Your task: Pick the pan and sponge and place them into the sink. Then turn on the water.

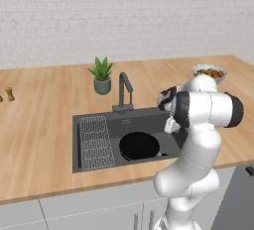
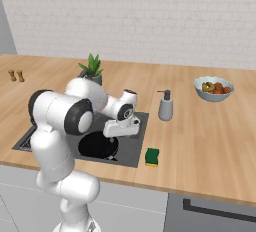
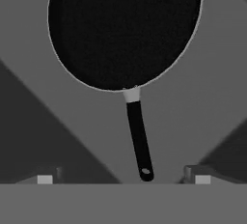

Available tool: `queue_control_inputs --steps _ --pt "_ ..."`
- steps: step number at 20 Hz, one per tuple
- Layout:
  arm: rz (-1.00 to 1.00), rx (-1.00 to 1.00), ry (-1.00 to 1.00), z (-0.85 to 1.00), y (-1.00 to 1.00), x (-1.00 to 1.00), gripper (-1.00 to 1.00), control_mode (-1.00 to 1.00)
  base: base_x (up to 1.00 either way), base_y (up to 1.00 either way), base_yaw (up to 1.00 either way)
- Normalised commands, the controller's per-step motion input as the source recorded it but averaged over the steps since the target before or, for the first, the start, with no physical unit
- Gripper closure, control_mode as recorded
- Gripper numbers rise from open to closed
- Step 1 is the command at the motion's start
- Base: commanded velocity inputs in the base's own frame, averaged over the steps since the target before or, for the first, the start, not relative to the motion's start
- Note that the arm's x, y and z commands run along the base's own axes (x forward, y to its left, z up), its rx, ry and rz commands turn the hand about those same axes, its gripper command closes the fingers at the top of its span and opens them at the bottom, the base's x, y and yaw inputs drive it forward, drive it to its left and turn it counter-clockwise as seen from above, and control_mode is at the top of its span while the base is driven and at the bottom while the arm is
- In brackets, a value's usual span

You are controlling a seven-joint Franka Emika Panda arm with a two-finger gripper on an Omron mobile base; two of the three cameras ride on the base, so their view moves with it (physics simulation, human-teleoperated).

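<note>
Your hand view shows the claw spread wide over the round black frying pan (handle unheld); the right base view adds the green-yellow sponge by the counter's front edge.

Pan amid sink floor

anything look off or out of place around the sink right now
Nothing stands out. The pan lies flat in the sink, and the sponge sits on the counter at the sink's right edge.

Wooden counter carries a sponge beside the sink, soap bottle, food bowl, potted plant — two shakers far left.
</note>
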Motion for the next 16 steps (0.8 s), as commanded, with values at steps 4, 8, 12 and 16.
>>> queue_control_inputs --steps 4,8,12,16 --pt "-0.18 0.02 -0.13 1.00 -0.39 -0.13 -1.00 -1.00 0.00 0.00 0.00" --pt "-0.23 0.00 -0.05 0.84 -0.51 -0.18 -1.00 -1.00 0.00 0.00 0.00" --pt "-0.48 0.00 0.05 0.17 -0.77 -0.19 -1.00 -1.00 0.00 0.00 0.00" --pt "-0.56 0.00 0.14 0.01 -0.97 -0.08 -1.00 -1.00 0.00 0.00 0.00"
